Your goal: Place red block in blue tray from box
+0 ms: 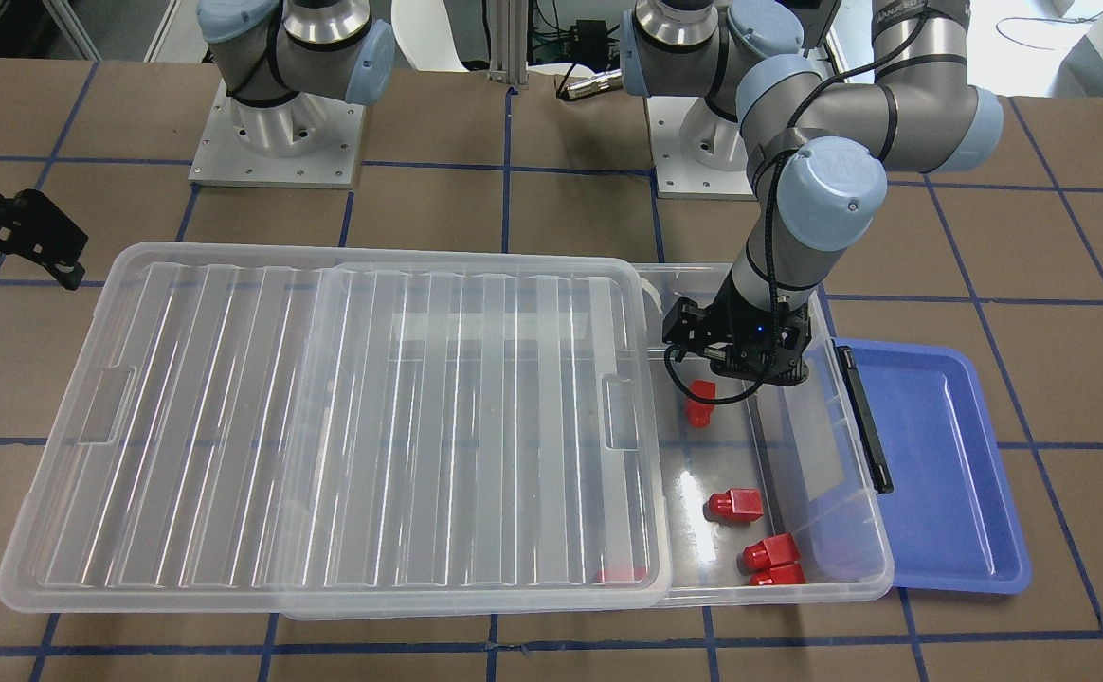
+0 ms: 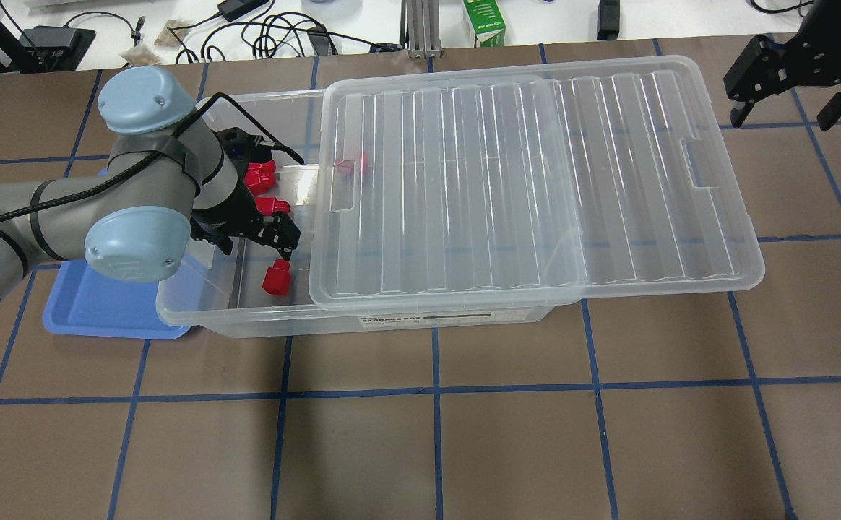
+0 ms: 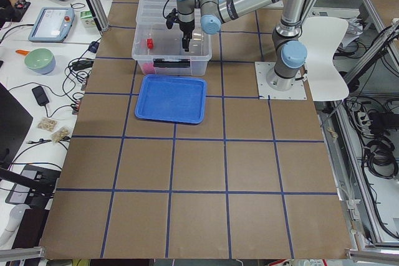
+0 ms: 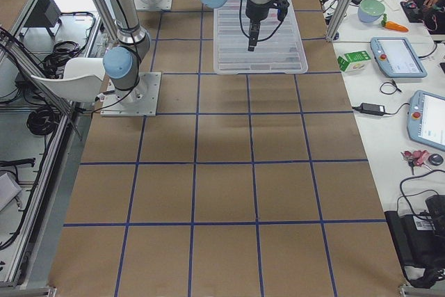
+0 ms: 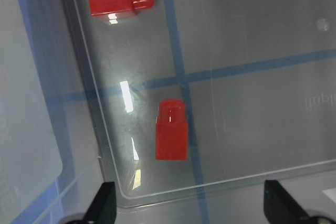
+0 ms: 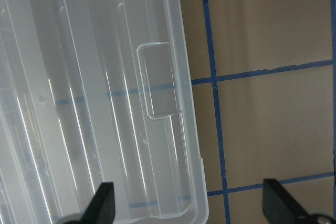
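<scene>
The box (image 1: 826, 530) is a clear bin whose ribbed lid (image 1: 343, 417) is slid aside, leaving one end uncovered. Several red blocks lie on its floor: one (image 1: 700, 403) near my left gripper, others (image 1: 734, 505) (image 1: 771, 549) farther along, and one (image 1: 620, 574) under the lid's edge. My left gripper (image 1: 736, 374) hangs inside the uncovered end, open and empty. In the left wrist view the nearest red block (image 5: 171, 137) lies just ahead of the gap between the open fingers (image 5: 105, 203). The blue tray (image 1: 940, 464) lies empty against the box's latch end. My right gripper (image 2: 789, 101) is open over the table beyond the lid's far end.
A black latch (image 1: 864, 417) sits on the box wall between the blocks and the blue tray. The lid overhangs the box toward my right side (image 6: 157, 129). Cables, a green carton (image 2: 483, 22) and tablets lie beyond the table's far edge.
</scene>
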